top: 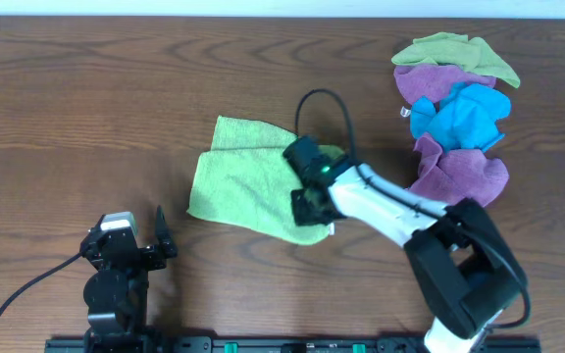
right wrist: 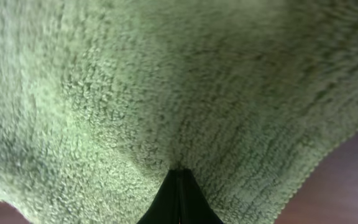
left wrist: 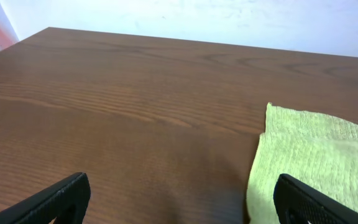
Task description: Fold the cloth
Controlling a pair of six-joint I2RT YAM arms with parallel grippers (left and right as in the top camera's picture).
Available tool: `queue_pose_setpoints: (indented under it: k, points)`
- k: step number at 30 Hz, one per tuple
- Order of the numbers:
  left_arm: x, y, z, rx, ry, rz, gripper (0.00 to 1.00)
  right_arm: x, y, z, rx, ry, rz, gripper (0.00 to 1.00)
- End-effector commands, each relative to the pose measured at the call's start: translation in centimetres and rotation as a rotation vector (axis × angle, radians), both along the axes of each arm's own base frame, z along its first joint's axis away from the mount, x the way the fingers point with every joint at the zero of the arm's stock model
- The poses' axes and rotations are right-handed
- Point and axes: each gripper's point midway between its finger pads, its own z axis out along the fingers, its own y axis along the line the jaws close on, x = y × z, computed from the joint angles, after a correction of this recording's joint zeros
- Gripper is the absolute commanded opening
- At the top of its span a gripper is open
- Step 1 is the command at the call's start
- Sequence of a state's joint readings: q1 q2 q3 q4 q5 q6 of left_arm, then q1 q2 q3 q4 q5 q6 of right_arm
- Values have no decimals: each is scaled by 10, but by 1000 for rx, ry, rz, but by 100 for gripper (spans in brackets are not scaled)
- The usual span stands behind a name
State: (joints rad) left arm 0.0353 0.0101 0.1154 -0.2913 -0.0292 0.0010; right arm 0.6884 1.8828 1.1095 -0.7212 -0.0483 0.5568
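A light green cloth [top: 243,181] lies on the wooden table [top: 86,108] at the centre, partly folded over. My right gripper [top: 307,201] is on the cloth's right part, shut on the cloth. In the right wrist view the cloth [right wrist: 166,87] fills the frame and the closed fingertips [right wrist: 179,186] pinch into it. My left gripper [top: 155,235] rests at the front left, open and empty, clear of the cloth. In the left wrist view its fingers [left wrist: 179,199] are spread wide, with the cloth's edge [left wrist: 316,155] at the right.
A pile of cloths stands at the back right: green [top: 454,54], purple [top: 435,83], blue [top: 464,118] and another purple one [top: 459,172]. A black cable [top: 327,103] loops above the right arm.
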Motion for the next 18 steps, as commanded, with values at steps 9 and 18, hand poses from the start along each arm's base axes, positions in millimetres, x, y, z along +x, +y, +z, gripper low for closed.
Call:
queue_pose_setpoints:
  k: [9,18]
  points:
    - [0,-1,-12,9,29,-10,95,-108,8,-36,-162,231,67,2]
    - [0,-1,-12,9,29,-10,95,-95,19,-17,-100,217,51,2]
